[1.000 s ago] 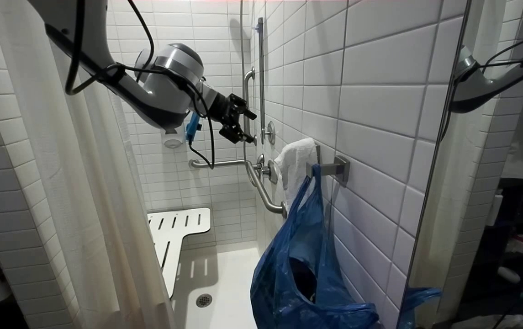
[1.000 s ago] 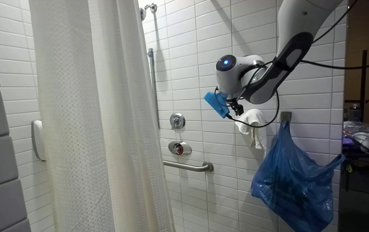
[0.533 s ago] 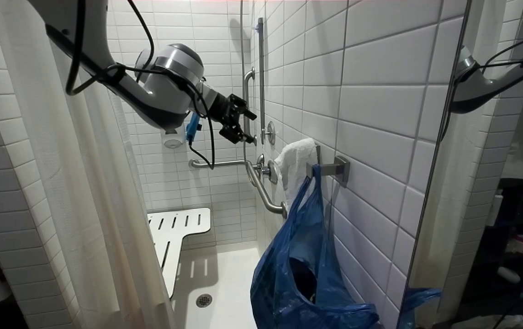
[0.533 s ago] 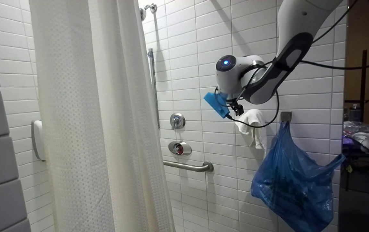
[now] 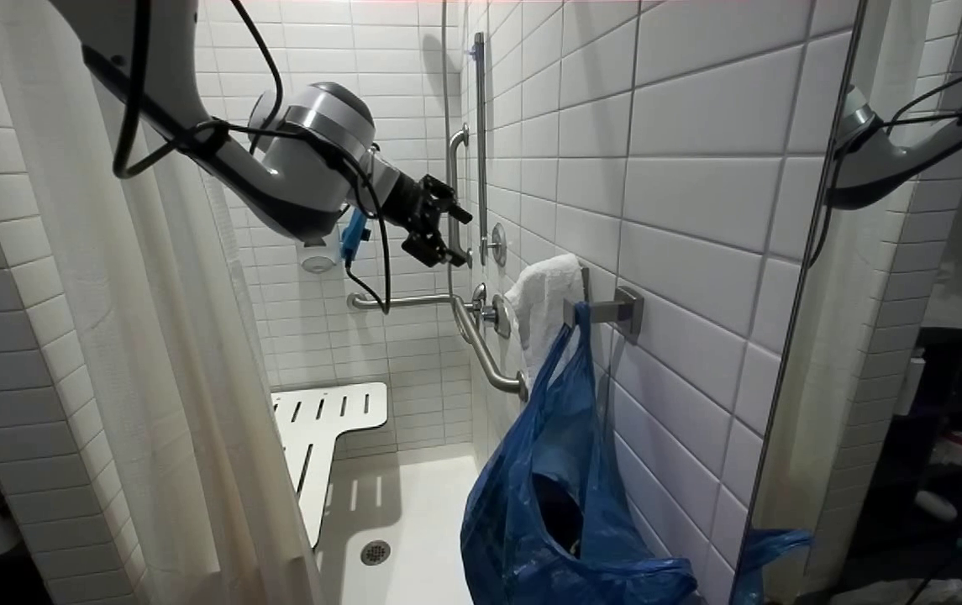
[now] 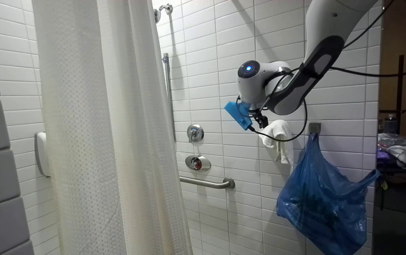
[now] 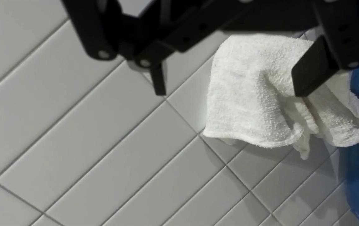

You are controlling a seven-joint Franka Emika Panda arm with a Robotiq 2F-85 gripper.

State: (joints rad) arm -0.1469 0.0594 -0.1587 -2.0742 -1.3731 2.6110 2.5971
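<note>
While the claw [image 5: 459, 238] stands spread wide, gripping nothing, the white towel [image 7: 248, 97] hangs lengthwise downward, ahead of it and slightly lower, beside the blue bag [image 6: 325, 198].

The gripper [image 6: 263, 124] hangs by 1 white towel [image 6: 281, 131], seemingly not touching it.

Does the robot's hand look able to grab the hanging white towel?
Probably yes, after moving closer: the hand is open and empty, and the wrist view shows nothing between it and the white towel.
</note>
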